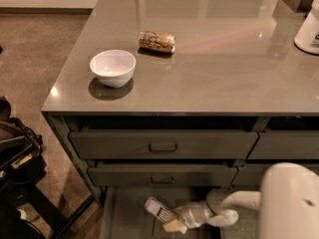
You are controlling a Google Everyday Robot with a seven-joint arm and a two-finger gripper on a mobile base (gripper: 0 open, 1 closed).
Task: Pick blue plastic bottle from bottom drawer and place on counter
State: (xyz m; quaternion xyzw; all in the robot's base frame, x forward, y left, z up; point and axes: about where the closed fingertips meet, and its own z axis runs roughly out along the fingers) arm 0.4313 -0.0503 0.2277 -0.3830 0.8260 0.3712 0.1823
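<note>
The blue plastic bottle [158, 211] is being lifted, tilted, from the open bottom drawer [125, 217], its pale end pointing up-left. My gripper [172, 222] reaches into the drawer from the right and holds the bottle's lower right end. My white arm [288, 201] fills the bottom right corner. The grey-brown counter [224, 68] spreads above the drawers.
A white bowl [112, 67] and a brown patterned can [156, 41] lying on its side are on the counter's left half. A big white jug [309, 30] stands at the far right. Two handled drawers [162, 146] sit above the open one. Black equipment [15, 156] stands on the floor at left.
</note>
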